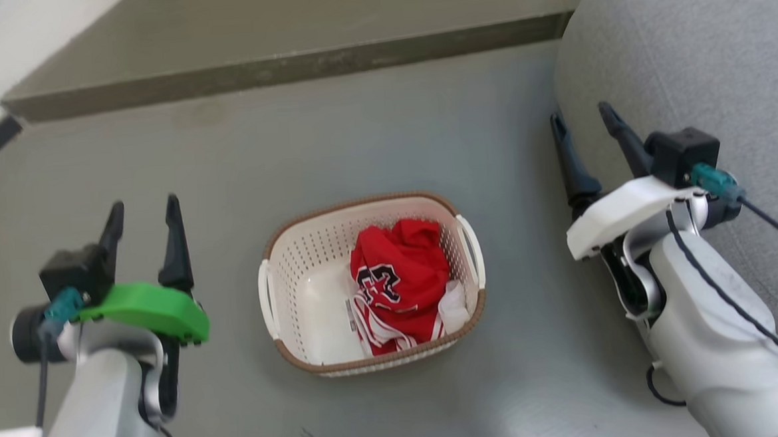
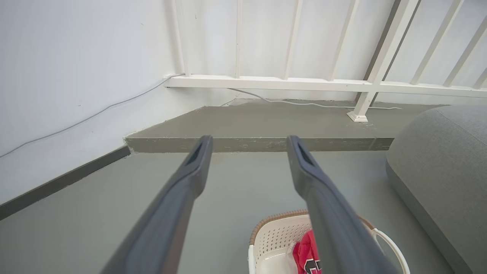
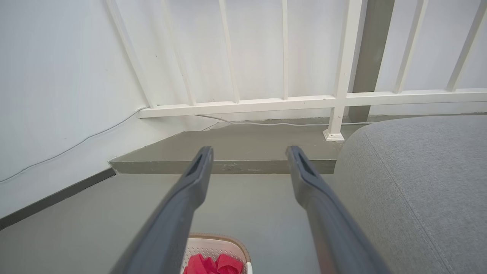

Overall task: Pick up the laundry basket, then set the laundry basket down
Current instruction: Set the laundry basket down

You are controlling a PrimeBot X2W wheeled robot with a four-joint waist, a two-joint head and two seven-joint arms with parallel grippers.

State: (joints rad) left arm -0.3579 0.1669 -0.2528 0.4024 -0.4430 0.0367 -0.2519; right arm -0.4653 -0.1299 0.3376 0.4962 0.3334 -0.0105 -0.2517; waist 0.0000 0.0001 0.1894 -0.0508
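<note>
The left tool and the right tool are both held empty and opened moderately wide. The laundry basket is set on the floor between them, well apart from each. Its long axis is laid left to right, slightly tilted, with one of its white handles turned toward each arm. A red jersey is held inside. Neither arm is judged clearly nearer.
</note>
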